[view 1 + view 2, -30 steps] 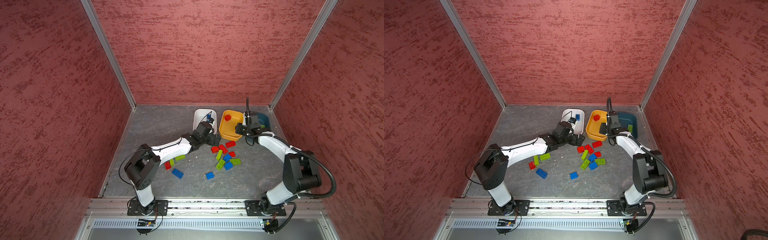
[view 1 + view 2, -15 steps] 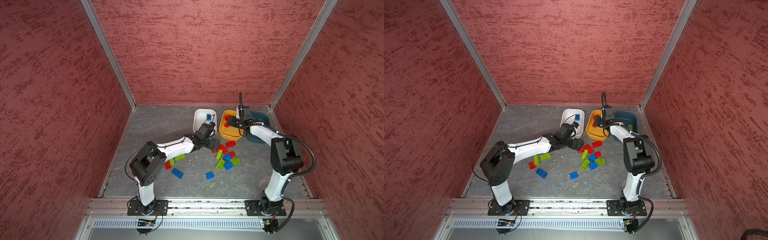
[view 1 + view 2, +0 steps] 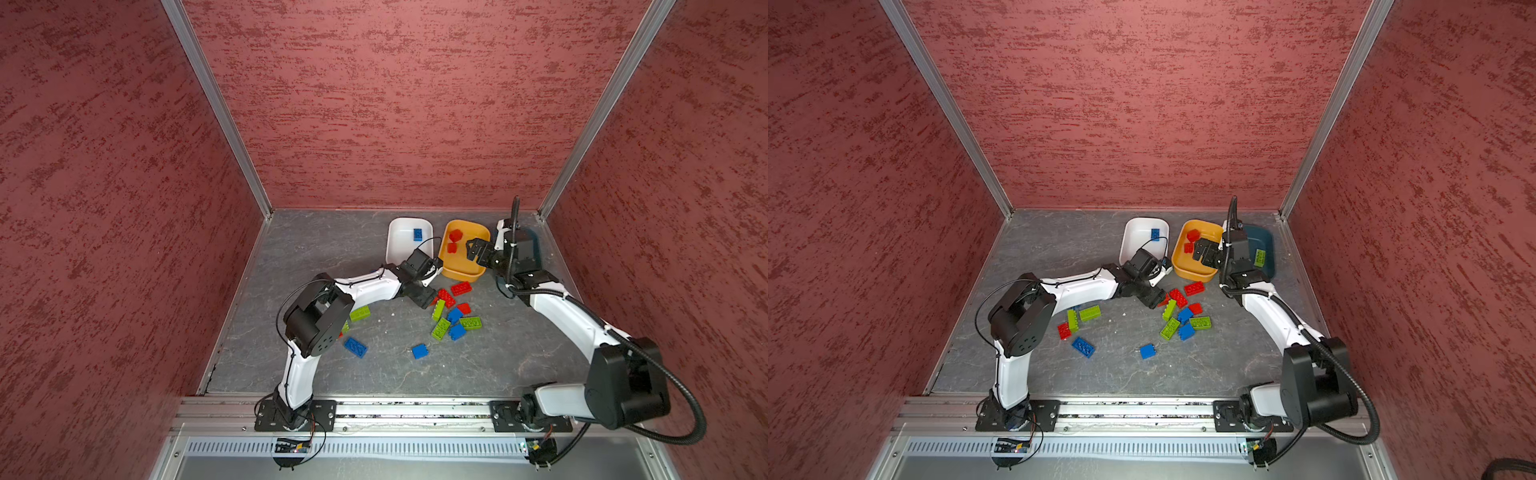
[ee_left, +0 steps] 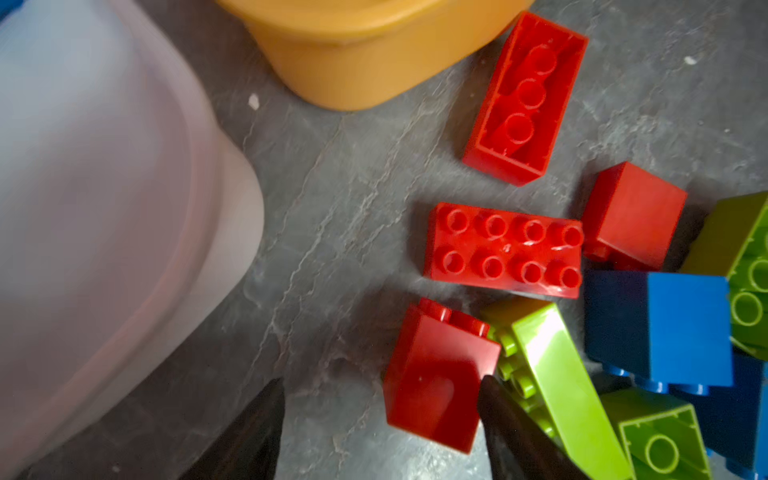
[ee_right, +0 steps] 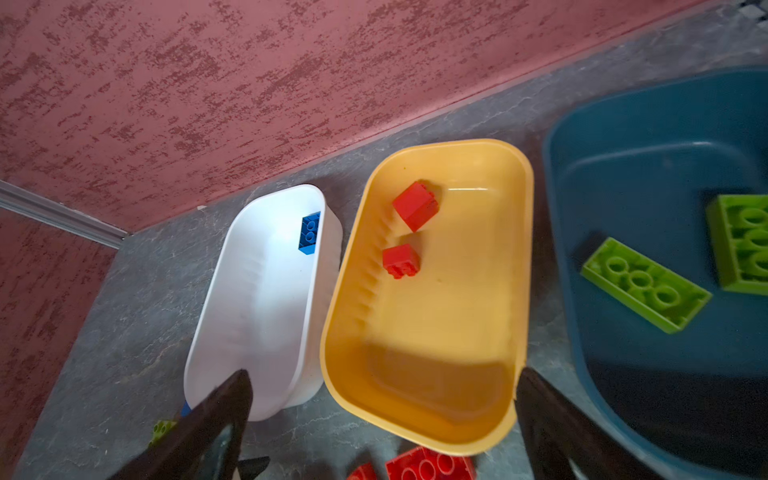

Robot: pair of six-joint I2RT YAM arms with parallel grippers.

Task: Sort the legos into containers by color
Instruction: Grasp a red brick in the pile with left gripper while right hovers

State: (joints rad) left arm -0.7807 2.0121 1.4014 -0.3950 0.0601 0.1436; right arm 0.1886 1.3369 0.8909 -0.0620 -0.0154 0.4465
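Tabletop (image 4: pixel 332 208): wrist view alone shows left end effector (image 4: pixel 382 381) spread astride red brick (image 4: pixel 436 374); right end effector (image 5: pixel 384 373) spread.

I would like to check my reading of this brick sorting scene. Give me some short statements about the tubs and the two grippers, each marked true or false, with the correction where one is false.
1. The white tub holds one blue brick. True.
2. The yellow-orange tub holds three bricks. False: it holds two red bricks.
3. Lime green bricks lie in the dark teal tub. True.
4. The right gripper is shut on a brick. False: it is open and empty, over the yellow-orange tub.
5. The left gripper has a small red brick between its fingers on the table. True.
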